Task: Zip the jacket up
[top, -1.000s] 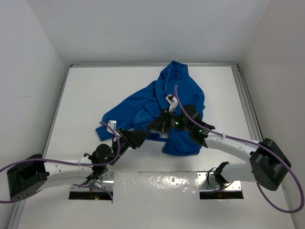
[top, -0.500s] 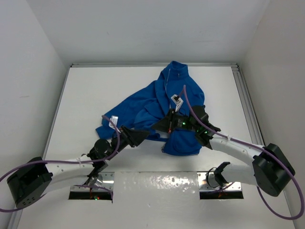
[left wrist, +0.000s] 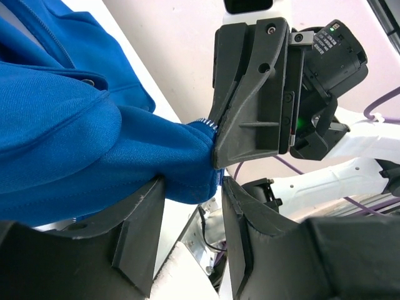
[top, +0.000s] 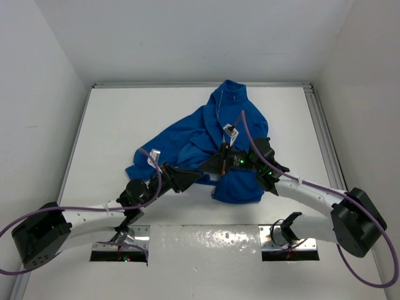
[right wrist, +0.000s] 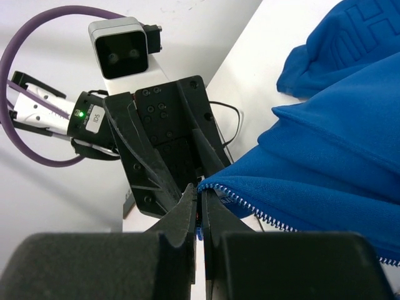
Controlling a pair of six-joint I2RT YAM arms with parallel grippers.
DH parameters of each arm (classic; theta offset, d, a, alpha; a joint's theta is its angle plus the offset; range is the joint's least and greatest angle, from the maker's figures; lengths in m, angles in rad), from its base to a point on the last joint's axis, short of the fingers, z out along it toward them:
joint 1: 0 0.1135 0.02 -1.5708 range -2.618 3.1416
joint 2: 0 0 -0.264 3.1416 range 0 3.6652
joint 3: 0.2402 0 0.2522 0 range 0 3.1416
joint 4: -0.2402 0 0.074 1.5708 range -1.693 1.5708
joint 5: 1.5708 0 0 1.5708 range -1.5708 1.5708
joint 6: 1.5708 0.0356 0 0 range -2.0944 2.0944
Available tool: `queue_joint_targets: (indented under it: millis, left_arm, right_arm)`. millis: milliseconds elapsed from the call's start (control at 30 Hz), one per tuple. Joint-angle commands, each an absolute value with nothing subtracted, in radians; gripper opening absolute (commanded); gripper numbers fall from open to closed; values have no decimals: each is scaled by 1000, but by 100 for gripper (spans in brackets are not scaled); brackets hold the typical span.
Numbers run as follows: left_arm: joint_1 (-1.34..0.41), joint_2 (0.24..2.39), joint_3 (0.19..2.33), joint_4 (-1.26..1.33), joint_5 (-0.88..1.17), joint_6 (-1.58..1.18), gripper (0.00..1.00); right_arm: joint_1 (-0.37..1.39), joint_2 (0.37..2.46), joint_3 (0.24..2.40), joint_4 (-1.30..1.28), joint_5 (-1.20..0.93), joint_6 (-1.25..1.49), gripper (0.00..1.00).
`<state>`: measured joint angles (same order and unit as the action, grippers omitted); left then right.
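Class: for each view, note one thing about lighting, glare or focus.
Top external: even light, with glare on the metal plate at the near edge. Left wrist: left gripper dark and soft, jacket brightly lit. Right wrist: right gripper blurred and shadowed, zipper teeth crisp.

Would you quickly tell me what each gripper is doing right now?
Left gripper: part open around the jacket.
Right gripper: closed on the jacket's edge at the zipper.

Left hand [top: 197,177] has edged toward the right hand [top: 202,167].
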<state>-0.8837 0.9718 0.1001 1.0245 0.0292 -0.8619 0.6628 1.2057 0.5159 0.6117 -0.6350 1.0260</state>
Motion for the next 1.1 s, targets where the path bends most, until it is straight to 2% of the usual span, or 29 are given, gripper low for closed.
queue_joint_targets:
  millis: [0, 100, 500, 700, 967, 1067]
  left_arm:
    - [-876, 983, 140, 1078, 44, -828, 39]
    - [-876, 996, 149, 1088, 46, -822, 38]
    - [-876, 992, 155, 1098, 35, -796, 11]
    - [-876, 988, 158, 1086, 48, -788, 10]
    - [-876, 988, 172, 1071, 58, -772, 19]
    - [-876, 991, 178, 1069, 58, -767, 9]
  right_arm:
    - [664, 1204, 529, 712, -687, 1040, 0]
    - [664, 1209, 532, 709, -695, 1043, 0]
    - [637, 1209, 529, 689, -709, 1046, 0]
    - [620, 1210, 540, 655, -716, 1037, 0]
    - [620, 1227, 569, 595, -745, 1016, 0]
    - [620, 1232, 572, 588, -749, 1015, 0]
